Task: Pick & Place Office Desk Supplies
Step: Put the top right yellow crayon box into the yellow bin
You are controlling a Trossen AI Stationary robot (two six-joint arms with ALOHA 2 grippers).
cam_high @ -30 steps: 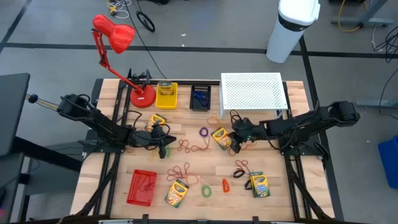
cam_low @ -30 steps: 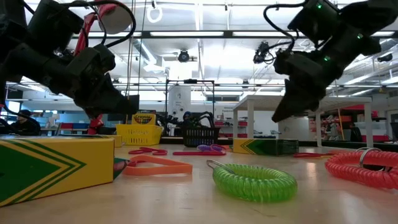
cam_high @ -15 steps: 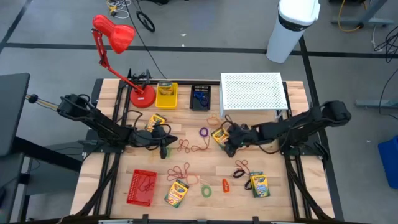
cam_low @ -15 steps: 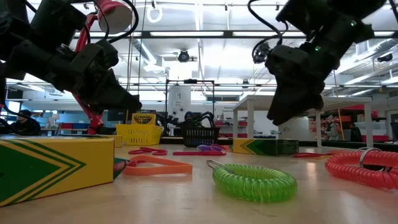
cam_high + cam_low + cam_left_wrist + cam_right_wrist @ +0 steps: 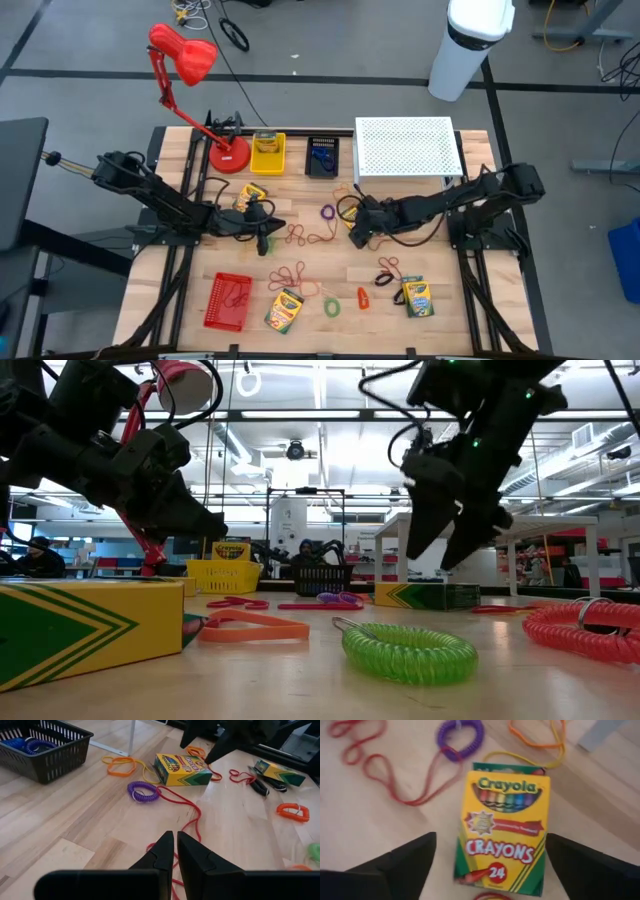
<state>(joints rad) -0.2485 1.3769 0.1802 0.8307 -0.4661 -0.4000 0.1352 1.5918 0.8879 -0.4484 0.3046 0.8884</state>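
Wooden table (image 5: 330,265) under our two arms, supplies scattered across it. At centre left of the high view our left tool (image 5: 262,240) waits with fingers together, holding nothing. Just right of centre our right tool (image 5: 355,228) hovers with fingers spread wide either side of a crayon box (image 5: 505,835), which lies flat beside a purple loop (image 5: 460,732). We judge the pick is in hand: next we must descend squarely and close on the box.
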